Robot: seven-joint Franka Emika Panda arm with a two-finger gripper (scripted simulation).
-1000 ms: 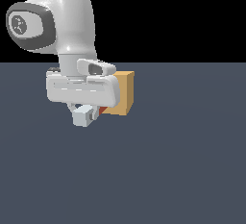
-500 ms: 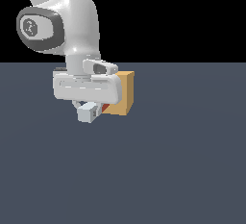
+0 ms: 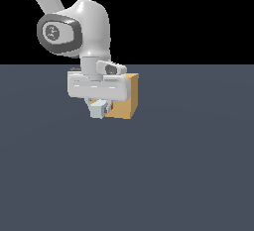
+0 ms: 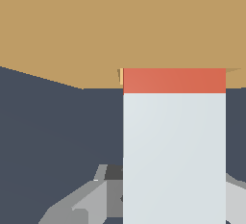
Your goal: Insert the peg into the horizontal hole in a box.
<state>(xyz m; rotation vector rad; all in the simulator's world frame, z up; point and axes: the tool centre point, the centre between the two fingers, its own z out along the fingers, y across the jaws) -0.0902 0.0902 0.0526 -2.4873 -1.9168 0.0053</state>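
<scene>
In the exterior view my gripper (image 3: 99,108) is shut on the peg (image 3: 97,109), held level just above the floor. The peg's pale grey end sticks out toward the exterior view's left. A bit of its orange-red end (image 3: 110,107) shows against the tan-orange box (image 3: 128,101). In the wrist view the peg (image 4: 174,155) runs from my gripper (image 4: 166,192) to the box (image 4: 96,26). Its orange-red end (image 4: 174,80) is partly inside the box face. The hole is hidden by the peg, apart from a thin pale edge (image 4: 120,76). Grey gripper parts show on both sides of the peg.
The box stands on a flat dark grey-blue floor (image 3: 188,165). My arm's large white wrist joint (image 3: 74,29) rises above the gripper, toward the exterior view's left. Nothing else stands near the box.
My gripper and the peg have moved toward the exterior view's right and closer to the box. Less of the orange-red end shows outside the box.
</scene>
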